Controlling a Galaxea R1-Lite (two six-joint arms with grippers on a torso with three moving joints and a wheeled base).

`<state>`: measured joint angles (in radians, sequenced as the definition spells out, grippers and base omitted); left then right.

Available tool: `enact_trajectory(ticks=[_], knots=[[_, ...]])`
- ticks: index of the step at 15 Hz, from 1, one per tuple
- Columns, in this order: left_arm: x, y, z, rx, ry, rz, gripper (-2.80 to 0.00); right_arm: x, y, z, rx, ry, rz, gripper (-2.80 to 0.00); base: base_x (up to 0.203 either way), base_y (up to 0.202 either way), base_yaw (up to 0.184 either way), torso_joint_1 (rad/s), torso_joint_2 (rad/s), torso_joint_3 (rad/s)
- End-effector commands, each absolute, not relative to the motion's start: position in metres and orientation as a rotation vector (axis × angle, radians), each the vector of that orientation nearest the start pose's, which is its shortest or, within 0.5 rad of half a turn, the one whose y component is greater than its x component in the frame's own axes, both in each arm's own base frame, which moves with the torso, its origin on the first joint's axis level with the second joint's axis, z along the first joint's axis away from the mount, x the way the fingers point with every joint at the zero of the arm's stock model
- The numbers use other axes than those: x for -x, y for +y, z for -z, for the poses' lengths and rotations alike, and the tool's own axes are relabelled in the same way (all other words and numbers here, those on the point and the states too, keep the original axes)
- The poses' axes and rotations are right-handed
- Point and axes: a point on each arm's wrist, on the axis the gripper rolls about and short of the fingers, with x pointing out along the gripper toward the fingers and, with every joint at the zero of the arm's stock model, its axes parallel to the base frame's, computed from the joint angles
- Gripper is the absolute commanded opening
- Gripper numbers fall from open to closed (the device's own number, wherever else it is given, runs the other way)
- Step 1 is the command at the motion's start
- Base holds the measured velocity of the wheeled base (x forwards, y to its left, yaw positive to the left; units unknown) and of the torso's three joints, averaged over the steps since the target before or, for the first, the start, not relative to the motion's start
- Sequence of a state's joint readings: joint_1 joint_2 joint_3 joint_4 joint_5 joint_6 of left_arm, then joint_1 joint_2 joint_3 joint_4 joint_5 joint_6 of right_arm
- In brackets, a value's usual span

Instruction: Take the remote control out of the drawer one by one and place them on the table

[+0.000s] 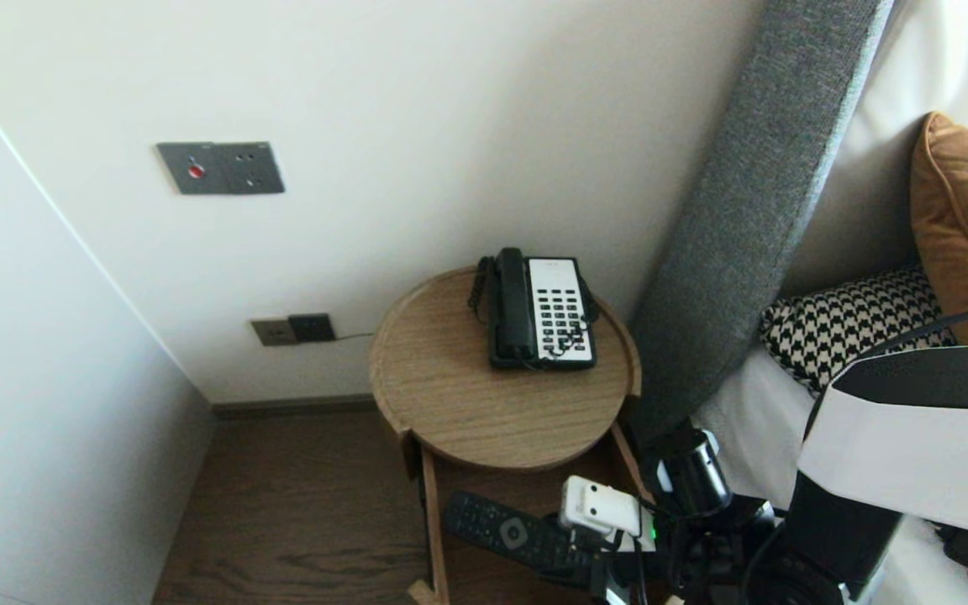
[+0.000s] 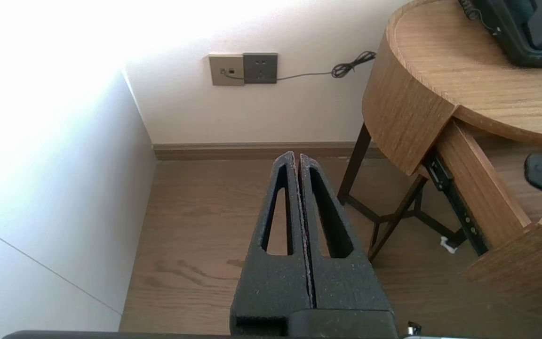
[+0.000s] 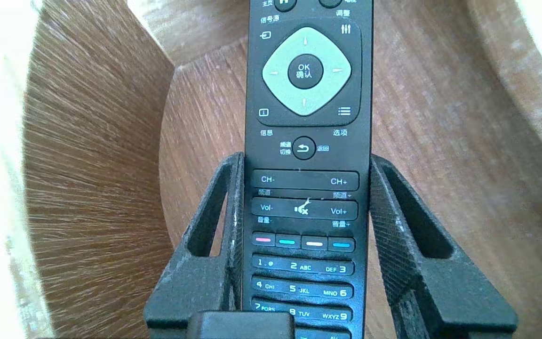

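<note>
Bedroom corner, wood floor. Left gripper (image 2: 298, 157) hangs over the floor left of the table, fingers pressed together, holding nothing. Round bedside table (image 1: 484, 403) carries a telephone (image 1: 543, 313). Beneath its top, the drawer (image 1: 431, 521) stands open. Right gripper (image 3: 306, 159) clamps the remote (image 3: 304, 70) by its long edges, over the drawer floor.

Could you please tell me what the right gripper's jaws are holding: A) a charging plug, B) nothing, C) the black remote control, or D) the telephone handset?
C: the right gripper has its jaws clamped on both long edges of the remote control.
</note>
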<state>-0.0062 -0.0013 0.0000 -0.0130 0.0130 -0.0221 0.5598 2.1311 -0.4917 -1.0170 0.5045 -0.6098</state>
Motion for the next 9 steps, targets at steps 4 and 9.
enact_trajectory(ticks=[4,9], knots=[[0.023,0.0,-0.077,0.023,-0.015,-0.007,-2.8,-0.249,0.167,-0.034,0.553,0.256,-1.178,-2.8,0.0,0.0,0.0,0.0,0.0,0.0],[0.023,0.0,-0.077,0.023,-0.015,-0.007,-2.8,-0.255,0.161,-0.05,0.545,0.207,-1.139,-2.8,0.0,0.0,0.0,0.0,0.0,0.0]])
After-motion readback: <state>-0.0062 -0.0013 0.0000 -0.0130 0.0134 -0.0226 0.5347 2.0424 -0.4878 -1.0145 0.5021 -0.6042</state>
